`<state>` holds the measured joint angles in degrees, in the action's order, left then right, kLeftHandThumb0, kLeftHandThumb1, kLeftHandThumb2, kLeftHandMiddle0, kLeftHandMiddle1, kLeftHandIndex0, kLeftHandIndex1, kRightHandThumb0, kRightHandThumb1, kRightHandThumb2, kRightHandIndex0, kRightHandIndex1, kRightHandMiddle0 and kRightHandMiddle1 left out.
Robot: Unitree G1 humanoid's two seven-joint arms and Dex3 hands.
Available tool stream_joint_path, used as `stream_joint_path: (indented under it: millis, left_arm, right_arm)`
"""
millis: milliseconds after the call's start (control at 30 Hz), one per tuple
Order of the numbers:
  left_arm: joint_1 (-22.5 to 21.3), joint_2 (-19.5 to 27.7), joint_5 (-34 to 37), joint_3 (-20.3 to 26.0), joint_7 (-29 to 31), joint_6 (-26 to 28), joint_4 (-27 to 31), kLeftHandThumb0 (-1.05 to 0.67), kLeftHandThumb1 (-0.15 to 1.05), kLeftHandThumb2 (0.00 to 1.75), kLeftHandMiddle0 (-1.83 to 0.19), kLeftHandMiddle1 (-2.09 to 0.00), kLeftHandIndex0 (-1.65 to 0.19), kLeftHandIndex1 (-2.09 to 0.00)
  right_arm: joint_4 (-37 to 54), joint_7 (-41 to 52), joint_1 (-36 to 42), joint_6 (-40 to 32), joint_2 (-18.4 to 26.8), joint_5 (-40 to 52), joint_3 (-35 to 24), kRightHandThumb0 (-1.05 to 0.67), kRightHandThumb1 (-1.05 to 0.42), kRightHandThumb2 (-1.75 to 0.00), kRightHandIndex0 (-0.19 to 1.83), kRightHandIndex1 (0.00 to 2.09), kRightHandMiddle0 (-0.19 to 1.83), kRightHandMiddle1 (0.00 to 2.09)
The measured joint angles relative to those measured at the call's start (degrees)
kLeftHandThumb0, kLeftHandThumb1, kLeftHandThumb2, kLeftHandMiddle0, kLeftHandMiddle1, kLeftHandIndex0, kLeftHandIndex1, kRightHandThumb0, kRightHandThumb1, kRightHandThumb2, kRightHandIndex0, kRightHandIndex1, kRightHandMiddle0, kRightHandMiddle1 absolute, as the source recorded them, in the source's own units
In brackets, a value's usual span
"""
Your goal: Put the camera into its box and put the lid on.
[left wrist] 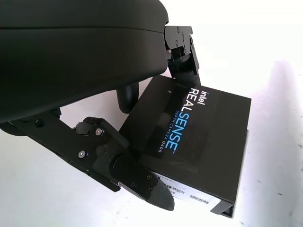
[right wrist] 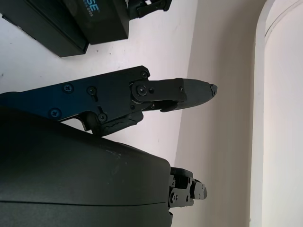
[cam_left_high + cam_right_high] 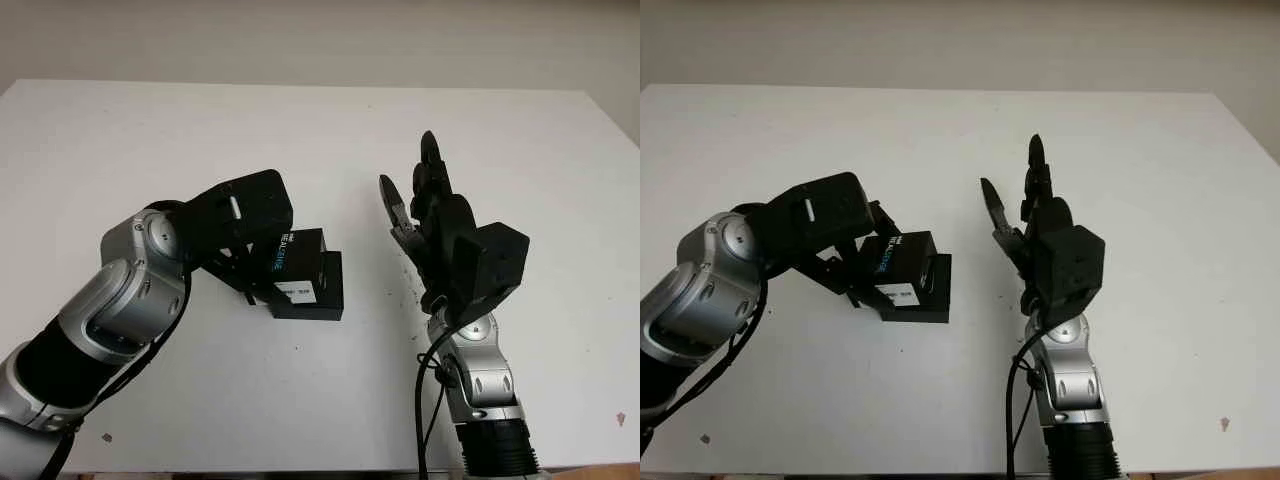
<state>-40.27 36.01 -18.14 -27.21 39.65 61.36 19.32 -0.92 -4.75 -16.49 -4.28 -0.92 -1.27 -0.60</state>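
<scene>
A black lid (image 3: 296, 252) printed with Intel RealSense lettering sits on the black box base (image 3: 333, 288), shifted a little left, so the base juts out at the right. My left hand (image 3: 250, 262) is shut on the lid from the left. In the left wrist view its fingers (image 1: 137, 179) press the lid's (image 1: 189, 127) two opposite edges. The lid hides the inside of the box. My right hand (image 3: 412, 190) points level toward the back, open, to the right of the box, apart from it.
The white table (image 3: 150, 140) stretches wide around the box, with its front edge near the bottom of the head views. The right arm's cable (image 3: 425, 400) hangs beside the right forearm. A few small dark specks (image 3: 410, 292) lie near the right hand.
</scene>
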Motion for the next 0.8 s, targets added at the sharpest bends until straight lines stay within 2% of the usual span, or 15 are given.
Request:
stream_joint_path:
  millis: [67,200,333,467,600,800]
  left_arm:
    - [-0.04,-0.65,0.05,-0.1,-0.4,0.01,-0.03,-0.37,1.05,0.29,-0.46,-2.09,-0.36,-2.09]
    - [-0.07,-1.61,0.15,-0.11,-0.95,0.46,-0.09,-0.38,1.05,0.28,-0.38,-2.07,-0.33,-2.09]
    - [-0.07,-2.05,0.1,-0.53,-1.66,0.35,-0.09,-0.36,1.05,0.28,-0.46,-2.09,-0.33,-2.09]
    - [-0.05,-2.12,0.1,-0.69,-2.22,-1.13,0.22,-0.36,1.05,0.28,-0.45,-2.09,-0.29,-2.08]
    - [-0.08,-2.1,-0.05,-1.3,-2.21,-0.13,0.97,-0.38,1.05,0.3,-0.27,-2.03,-0.18,-2.03]
    - [-0.32,-1.96,0.15,-1.78,-1.71,1.62,1.97,-0.4,1.05,0.31,-0.2,-2.0,-0.09,-2.03]
  right_arm:
    - [0.0,0.01,0.0,0.05,0.0,-0.1,-0.01,-0.56,-1.05,-0.28,-0.08,0.05,-0.05,0.05]
    - [0.0,0.26,0.0,0.09,0.0,0.06,-0.13,-0.56,-1.05,-0.28,-0.08,0.05,-0.05,0.06]
    - [0.0,0.32,0.0,0.08,0.0,0.34,-0.28,-0.57,-1.05,-0.27,-0.08,0.05,-0.05,0.06]
    - [0.0,0.31,0.0,0.08,0.0,0.31,-0.3,-0.57,-1.05,-0.27,-0.08,0.05,-0.05,0.05]
    - [-0.01,0.13,0.0,0.09,-0.04,0.12,-0.23,-0.56,-1.05,-0.27,-0.08,0.05,-0.05,0.06]
    - [-0.03,0.1,0.0,0.09,-0.45,0.51,-0.31,-0.56,-1.05,-0.26,-0.09,0.05,-0.06,0.05]
